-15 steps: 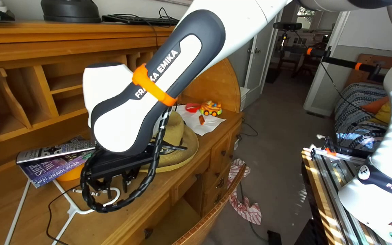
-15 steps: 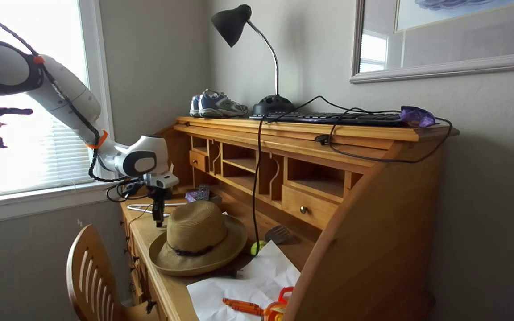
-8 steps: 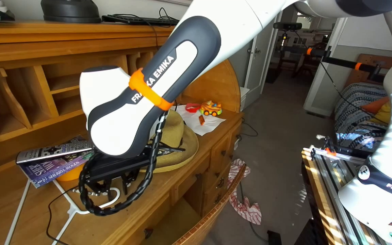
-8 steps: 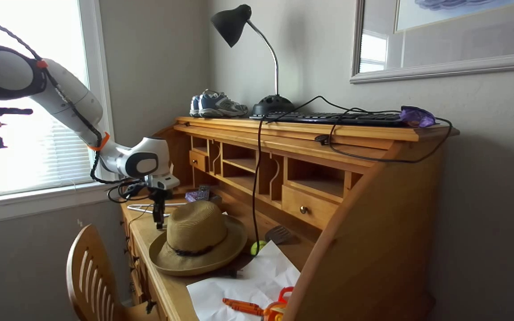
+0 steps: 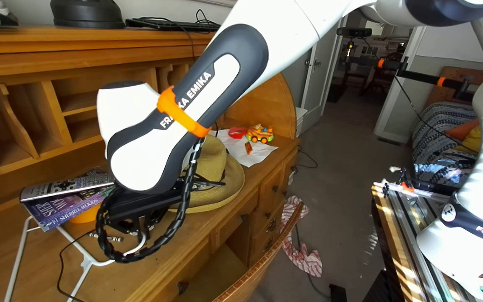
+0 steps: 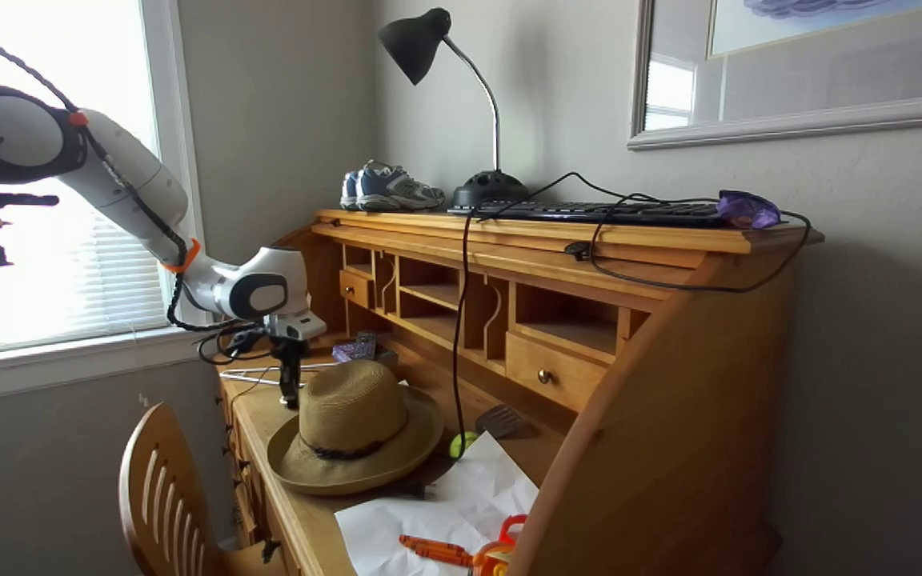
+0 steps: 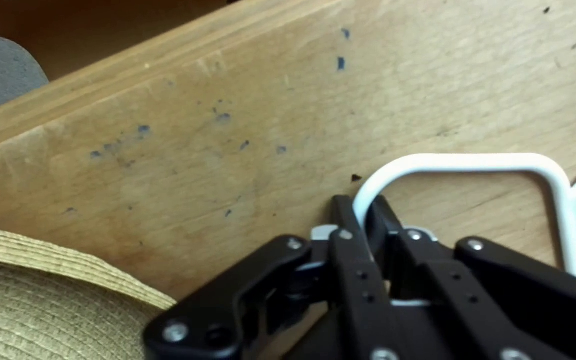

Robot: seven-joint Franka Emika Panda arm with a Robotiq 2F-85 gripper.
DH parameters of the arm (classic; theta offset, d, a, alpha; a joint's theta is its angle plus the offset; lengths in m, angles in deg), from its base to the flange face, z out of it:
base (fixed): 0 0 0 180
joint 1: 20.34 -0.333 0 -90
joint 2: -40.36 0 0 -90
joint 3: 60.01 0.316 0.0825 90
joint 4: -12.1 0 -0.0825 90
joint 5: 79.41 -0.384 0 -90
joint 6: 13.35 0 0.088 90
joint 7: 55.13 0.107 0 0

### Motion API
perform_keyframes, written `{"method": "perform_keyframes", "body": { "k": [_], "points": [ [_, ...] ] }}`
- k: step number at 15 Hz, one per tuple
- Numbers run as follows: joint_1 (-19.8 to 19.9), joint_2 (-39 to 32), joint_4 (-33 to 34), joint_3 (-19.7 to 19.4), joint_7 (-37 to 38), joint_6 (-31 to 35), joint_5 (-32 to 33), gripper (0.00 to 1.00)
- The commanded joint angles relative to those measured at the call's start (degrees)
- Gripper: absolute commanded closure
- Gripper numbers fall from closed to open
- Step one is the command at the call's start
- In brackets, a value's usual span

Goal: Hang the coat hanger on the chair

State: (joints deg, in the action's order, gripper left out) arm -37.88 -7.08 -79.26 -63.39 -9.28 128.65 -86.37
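Note:
The white coat hanger (image 5: 85, 263) lies on the desk, partly under the book, with its hook toward my gripper (image 5: 141, 230). It also shows in an exterior view (image 6: 251, 379) behind the straw hat. In the wrist view my gripper (image 7: 361, 205) is shut on the end part of the hanger's hook (image 7: 473, 162), which passes between the two fingertips just above the desk top. The wooden chair (image 6: 158, 480) stands in front of the desk, its slatted back upright; its back edge also shows in an exterior view (image 5: 266, 256). The tip of the hook is hidden by the fingers.
The straw hat (image 6: 349, 416) sits close beside my gripper; its brim also shows in the wrist view (image 7: 68, 300). The purple book (image 5: 63, 209) with a remote (image 5: 67, 184) overlaps the hanger. A thin black cable (image 5: 62, 268) crosses the hanger. Paper (image 6: 461, 488) and toys lie farther along.
My gripper was open around the hook and has shut on it. The arm has shifted slightly, and the hanger has moved and tilted a little, with its corner now showing by the book.

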Motion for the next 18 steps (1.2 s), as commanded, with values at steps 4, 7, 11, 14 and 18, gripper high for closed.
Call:
{"method": "perform_keyframes", "body": {
  "k": [4,7,11,14,18],
  "points": [
    [0.1,2.8,-0.7,1.5,0.6,-1.5,0.0,0.97],
    [1.4,5.0,-1.7,3.9,-1.5,-2.6,-1.4,0.97],
    [3.1,6.0,-1.8,5.8,-3.5,-5.0,-2.3,0.97],
    [4.7,5.3,-1.3,7.7,-7.1,-7.0,-3.8,0.97],
    [6.6,3.8,-0.8,10.0,-13.0,-3.9,-7.6,0.97]
  ]
}}
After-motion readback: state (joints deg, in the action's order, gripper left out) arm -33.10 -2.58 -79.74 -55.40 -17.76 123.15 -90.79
